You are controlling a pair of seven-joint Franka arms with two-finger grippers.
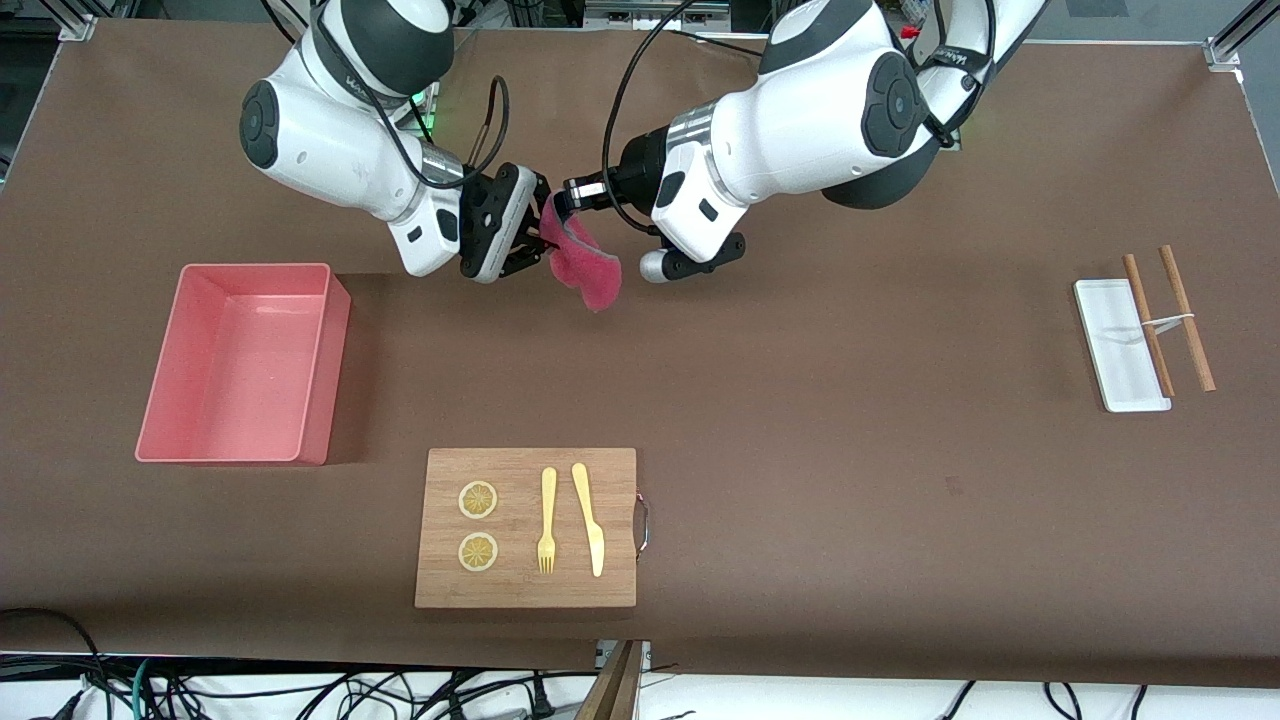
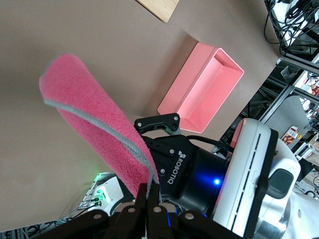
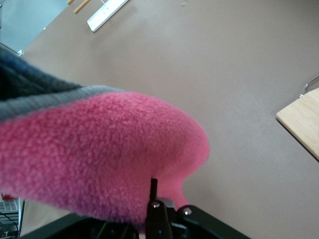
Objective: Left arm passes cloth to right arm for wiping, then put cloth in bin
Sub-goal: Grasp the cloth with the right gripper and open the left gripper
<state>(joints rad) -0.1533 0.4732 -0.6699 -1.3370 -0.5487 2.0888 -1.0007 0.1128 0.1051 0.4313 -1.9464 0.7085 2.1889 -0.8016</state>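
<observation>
The crimson-pink cloth (image 1: 587, 268) hangs in the air between my two grippers, over the bare table between the bin and the left arm's end. My left gripper (image 1: 565, 208) is shut on one edge of it; in the left wrist view the fingertips (image 2: 151, 185) pinch the cloth (image 2: 94, 119) with no gap. My right gripper (image 1: 538, 240) is shut on the cloth from the bin's side. The cloth (image 3: 99, 149) fills much of the right wrist view, and one dark finger (image 3: 153, 189) presses into it. The salmon-pink bin (image 1: 240, 365) (image 2: 204, 89) stands open and empty toward the right arm's end.
A wooden board (image 1: 525, 527) with two lemon slices, a fork and a knife lies nearer the front camera than the grippers. A small white tray (image 1: 1120, 345) with two wooden sticks (image 1: 1165, 320) sits at the left arm's end.
</observation>
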